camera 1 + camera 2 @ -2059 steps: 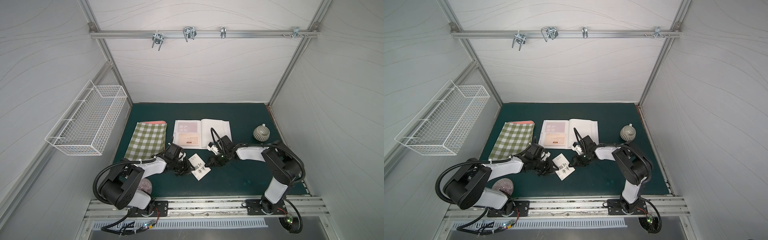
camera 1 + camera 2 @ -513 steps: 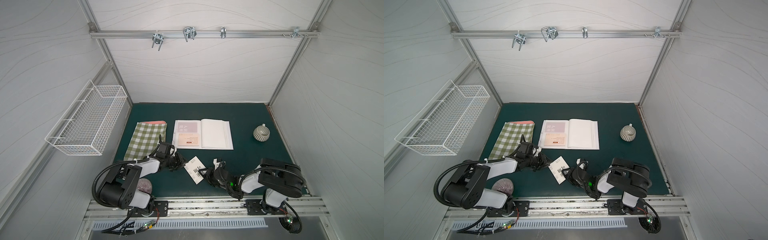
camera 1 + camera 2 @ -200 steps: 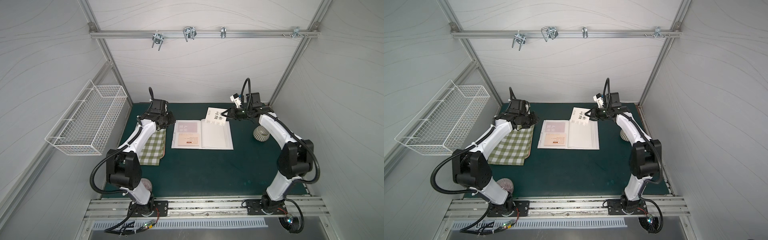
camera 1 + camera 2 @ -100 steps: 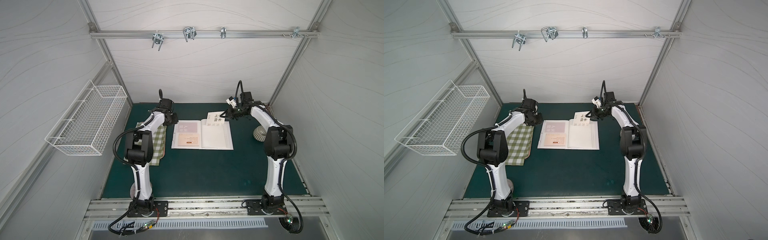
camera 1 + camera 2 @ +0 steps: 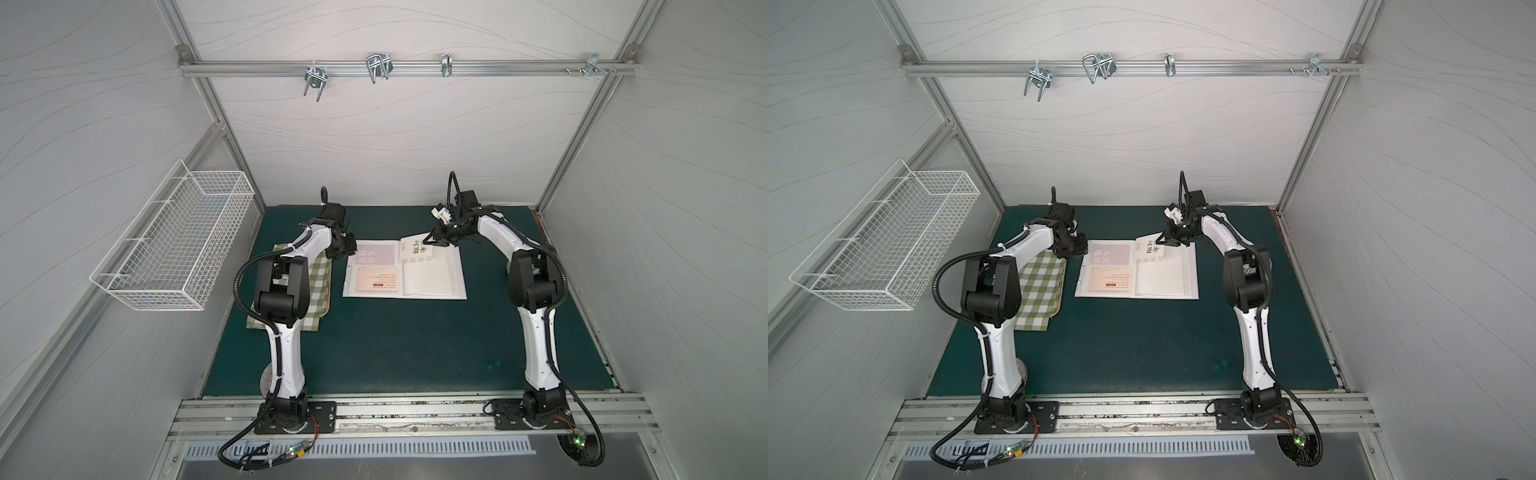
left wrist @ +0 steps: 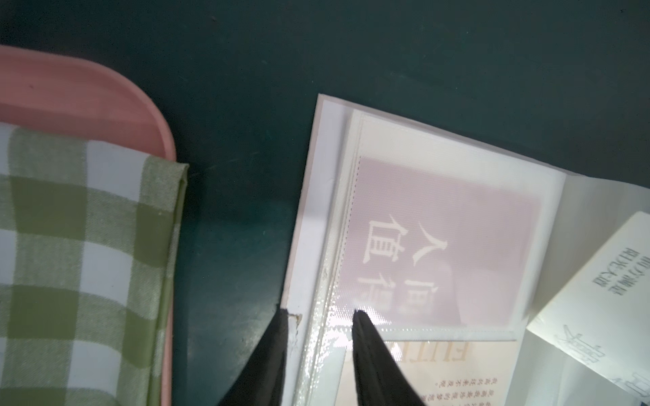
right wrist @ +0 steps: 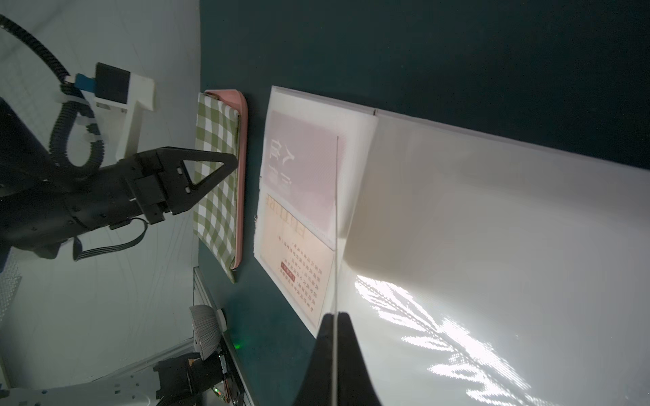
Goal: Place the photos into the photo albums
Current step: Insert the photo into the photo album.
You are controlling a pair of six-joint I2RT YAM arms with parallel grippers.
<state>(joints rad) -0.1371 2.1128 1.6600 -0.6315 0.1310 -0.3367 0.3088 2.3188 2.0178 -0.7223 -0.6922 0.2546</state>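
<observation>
**White card poised over the album's bare right page**

In both top views, an open white-paged photo album [image 5: 432, 280] with clear sleeves is seen lying flat at the far middle of the dark green table mat [image 5: 395, 353]. A white card with black characters [image 5: 415, 249] is held tilted over the far edge of the right page by the right gripper [image 5: 430, 241], probably so that its leading edge can be fed into a sleeve. The left gripper [image 5: 348, 250] is set at the album's far left corner, beside a green-and-white checked cloth [image 5: 318, 299].

In the left wrist view, that gripper's black fingers [image 6: 365, 344] are shown apart and gripping nothing. Their tips straddle the left page's outer edge, seemingly to steady the album. A pale red card with white characters [image 6: 439, 246] and a cream card with small text [image 6: 439, 376] are already sleeved there.

In the right wrist view, the white card [image 7: 336, 228] is seen edge-on, pinched between closed fingers above the right page, where no card is seen.
</observation>
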